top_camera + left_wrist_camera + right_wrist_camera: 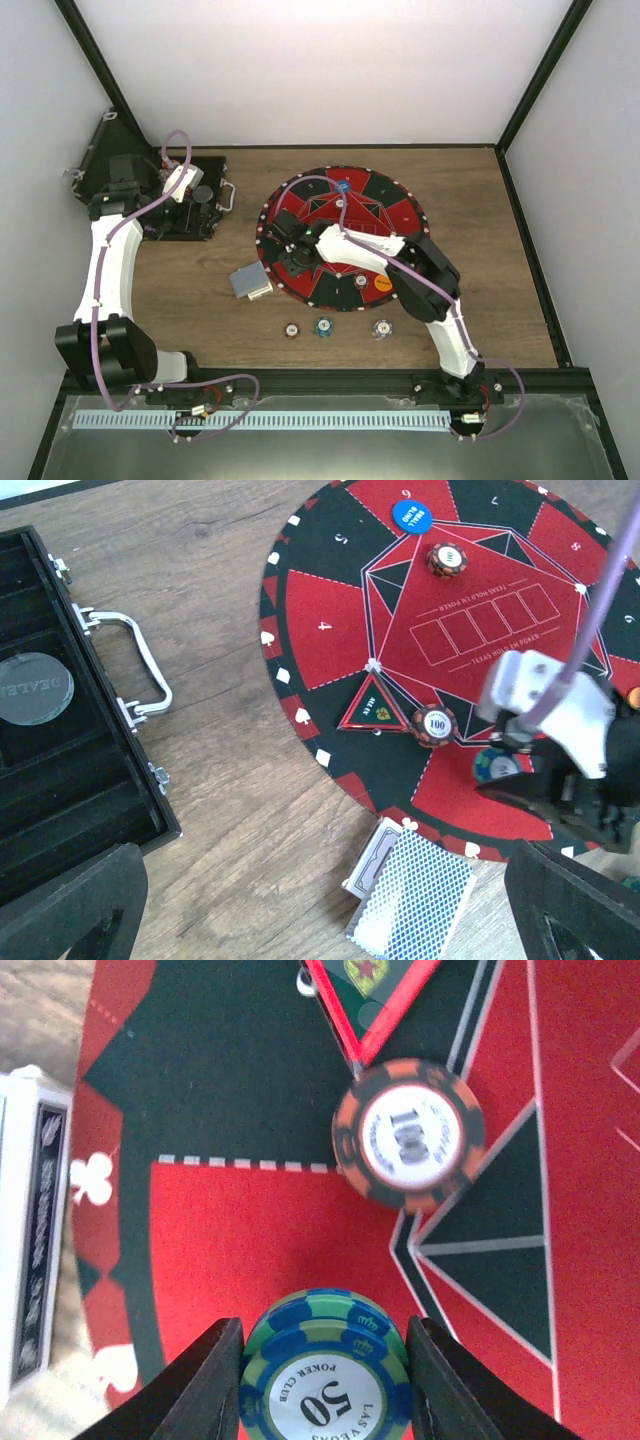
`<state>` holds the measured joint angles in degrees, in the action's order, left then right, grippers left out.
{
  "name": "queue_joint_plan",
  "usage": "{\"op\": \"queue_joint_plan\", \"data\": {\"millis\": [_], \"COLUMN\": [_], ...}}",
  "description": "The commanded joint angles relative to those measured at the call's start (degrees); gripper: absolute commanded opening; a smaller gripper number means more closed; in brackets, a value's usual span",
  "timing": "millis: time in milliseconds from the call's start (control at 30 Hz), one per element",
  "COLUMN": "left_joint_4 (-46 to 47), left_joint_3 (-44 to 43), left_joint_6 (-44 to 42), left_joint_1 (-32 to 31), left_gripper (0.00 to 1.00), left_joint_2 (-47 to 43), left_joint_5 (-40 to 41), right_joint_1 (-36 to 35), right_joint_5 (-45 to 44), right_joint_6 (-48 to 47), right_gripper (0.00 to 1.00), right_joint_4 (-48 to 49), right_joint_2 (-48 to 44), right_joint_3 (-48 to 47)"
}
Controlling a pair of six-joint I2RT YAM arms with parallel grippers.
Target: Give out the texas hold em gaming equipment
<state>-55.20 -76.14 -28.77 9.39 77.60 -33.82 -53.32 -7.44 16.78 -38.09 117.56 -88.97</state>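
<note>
While the right gripper (325,1355) pinches a 50 chip (322,1390) over the mat (230,1250) at lower centre, the left gripper (320,920) hangs wide open by the case (60,780).

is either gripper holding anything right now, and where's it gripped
The right gripper holds the blue-green 50 chip, its fingers pressed on opposite sides of the rim. The left gripper is open and holds nothing.

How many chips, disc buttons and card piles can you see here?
Poker chips: 7 (three on the wood, three on the mat, one in the right tool)
Disc buttons: 3 (blue, orange, clear dealer disc in the case)
Card piles: 1
Total: 11
</note>
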Motion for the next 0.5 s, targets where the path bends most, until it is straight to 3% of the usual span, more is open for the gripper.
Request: {"op": "queue_joint_plan", "data": {"millis": [0, 233, 333, 400, 467], "left_joint_4": [-0.35, -0.26, -0.17, -0.17, -0.17], "left_joint_3": [-1.38, -1.56, -1.47, -1.39, -1.3], "left_joint_6": [-0.54, -0.73, -0.63, -0.51, -0.65], "left_joint_1": [0.28, 0.25, 0.27, 0.26, 0.28], "left_gripper": [1.0, 1.0, 1.0, 1.0, 1.0], "left_joint_2": [-1.28, -1.18, -0.99, -0.89, -0.87], "left_joint_5": [-0.41, -0.47, -0.77, -0.92, -0.93], "right_joint_1": [0.62, 1.64, 1.67, 1.64, 1.69], "right_joint_5": [0.12, 0.87, 1.19, 1.33, 2.1], "right_joint_6": [-2.09, -1.53, -1.41, -1.31, -1.59], "right_gripper": [0.11, 0.13, 0.24, 0.39, 0.46], "right_joint_4": [-0.24, -0.3, -0.78, -1.25, -1.84], "right_joint_2": [5.45, 9.19, 9.57, 9.3, 8.55], "right_joint_3": [-6.64, -9.96, -10.18, -10.19, -10.1]}}
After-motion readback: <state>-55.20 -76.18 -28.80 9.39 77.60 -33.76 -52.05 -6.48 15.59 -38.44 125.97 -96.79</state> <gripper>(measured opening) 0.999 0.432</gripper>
